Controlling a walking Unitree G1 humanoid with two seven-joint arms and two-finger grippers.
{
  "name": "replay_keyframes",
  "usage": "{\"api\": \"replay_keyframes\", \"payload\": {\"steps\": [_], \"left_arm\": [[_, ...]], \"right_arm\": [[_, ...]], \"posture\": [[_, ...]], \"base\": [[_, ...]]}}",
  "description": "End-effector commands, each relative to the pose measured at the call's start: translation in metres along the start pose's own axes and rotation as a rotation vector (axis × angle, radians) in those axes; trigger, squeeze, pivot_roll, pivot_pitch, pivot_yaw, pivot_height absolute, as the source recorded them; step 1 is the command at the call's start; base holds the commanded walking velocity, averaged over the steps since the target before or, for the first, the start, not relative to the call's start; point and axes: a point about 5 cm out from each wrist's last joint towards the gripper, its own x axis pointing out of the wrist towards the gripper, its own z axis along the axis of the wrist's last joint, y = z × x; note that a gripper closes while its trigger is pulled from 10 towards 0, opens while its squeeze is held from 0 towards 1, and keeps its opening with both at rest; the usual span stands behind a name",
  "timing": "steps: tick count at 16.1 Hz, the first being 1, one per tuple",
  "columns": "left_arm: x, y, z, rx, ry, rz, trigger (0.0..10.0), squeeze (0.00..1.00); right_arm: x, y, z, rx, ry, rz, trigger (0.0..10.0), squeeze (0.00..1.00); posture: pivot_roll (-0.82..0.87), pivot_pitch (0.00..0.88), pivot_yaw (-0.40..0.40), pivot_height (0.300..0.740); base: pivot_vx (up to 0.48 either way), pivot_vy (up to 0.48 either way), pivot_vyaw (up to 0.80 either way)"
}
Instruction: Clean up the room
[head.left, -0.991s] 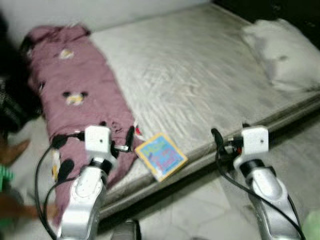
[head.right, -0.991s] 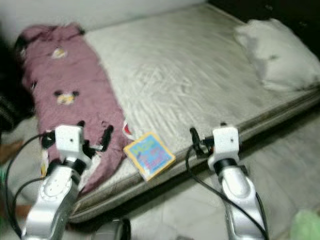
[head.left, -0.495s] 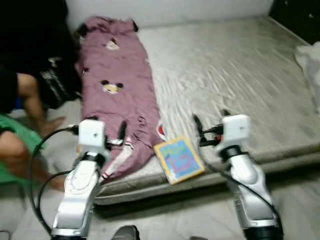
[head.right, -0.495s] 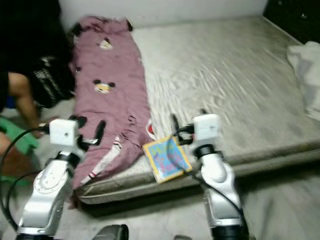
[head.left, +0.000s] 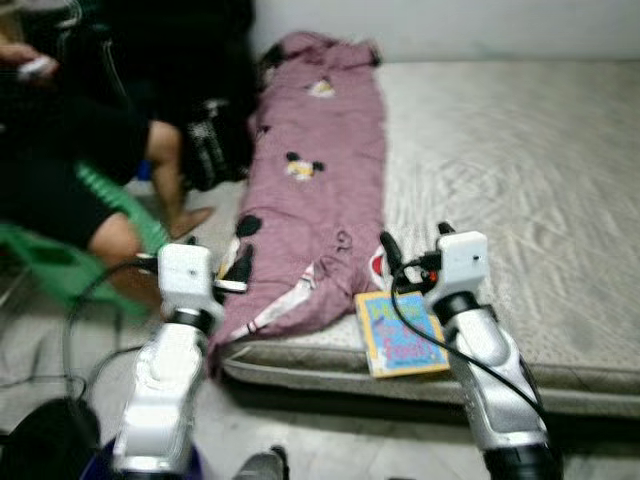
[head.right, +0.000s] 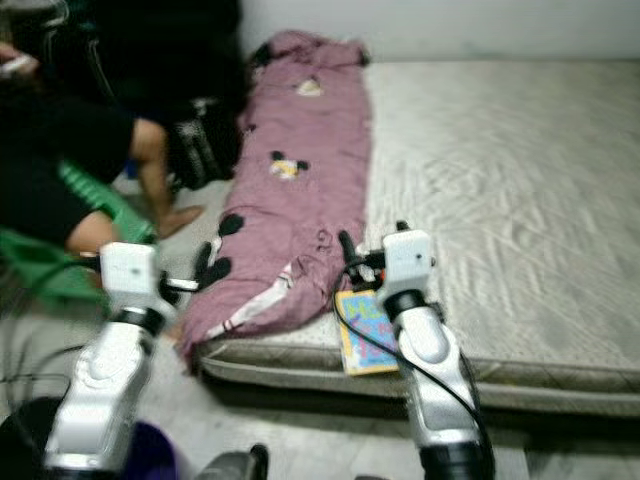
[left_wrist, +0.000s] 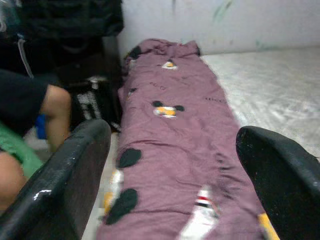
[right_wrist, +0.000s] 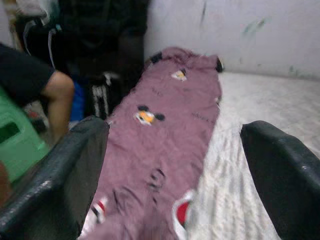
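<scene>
Two hands, left hand (head.left: 232, 268) and right hand (head.left: 392, 262), hover released at lower centre; one mauve blanket (head.left: 315, 190) and one book (head.left: 400, 335) lie on the mattress (head.left: 520, 190); one person (head.left: 70, 150) sits upper left.

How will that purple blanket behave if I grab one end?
The blanket lies in soft wrinkles along the mattress edge, so it will probably drape and trail. Its long spread suggests a single pinch lifts just a corner. It overhangs near the book, so it could drag that.
</scene>
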Motion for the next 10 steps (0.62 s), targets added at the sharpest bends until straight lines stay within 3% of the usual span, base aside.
{"api": "replay_keyframes", "payload": {"steps": [1, 6, 10], "left_arm": [[-0.003, 0.009, 0.002, 0.026, -0.007, 0.043, 10.0, 0.00], [-0.017, 0.015, -0.004, 0.008, -0.001, 0.128, 10.0, 0.00], [-0.008, 0.010, -0.002, 0.013, -0.002, 0.083, 10.0, 0.00]], "right_arm": [[0.006, 0.006, 0.004, 0.007, -0.018, 0.031, 10.0, 0.00], [0.022, 0.021, 0.004, 0.007, -0.015, 0.122, 10.0, 0.00], [0.018, 0.016, 0.001, 0.020, -0.019, 0.071, 10.0, 0.00]], "posture": [[0.03, 0.072, -0.018, 0.740], [0.08, 0.077, -0.084, 0.740], [0.05, 0.080, -0.035, 0.740]], "base": [[0.000, 0.000, 0.00], [0.000, 0.000, 0.00], [0.000, 0.000, 0.00]]}}
